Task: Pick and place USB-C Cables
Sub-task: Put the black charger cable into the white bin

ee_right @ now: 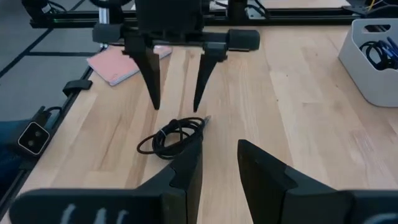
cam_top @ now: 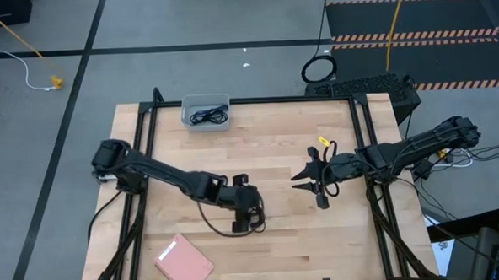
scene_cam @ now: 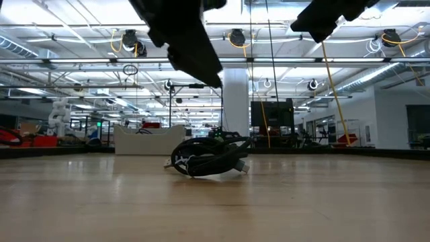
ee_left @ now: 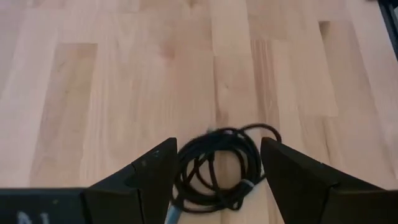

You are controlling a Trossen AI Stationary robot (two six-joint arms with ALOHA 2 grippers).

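Black and coiled, one USB-C cable (ee_left: 214,168) is lying on the wooden table (cam_top: 275,147) directly beneath the left gripper (cam_top: 251,209), whose jaws are hovering wide open and empty above it, while the right gripper (cam_top: 315,181) is waiting nearby, parted and empty

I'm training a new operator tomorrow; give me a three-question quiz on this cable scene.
1. True or false: the left gripper is shut on the coiled black cable.
2. What lies in the grey bin? A) a cable B) a pink pad C) nothing
3. Fill in: the pink pad lies near the table's ___ edge, by the left arm's side.

Key: 1 false, its fingers stand open above the cable; 2 A; 3 front. The right gripper waits open mid-table.
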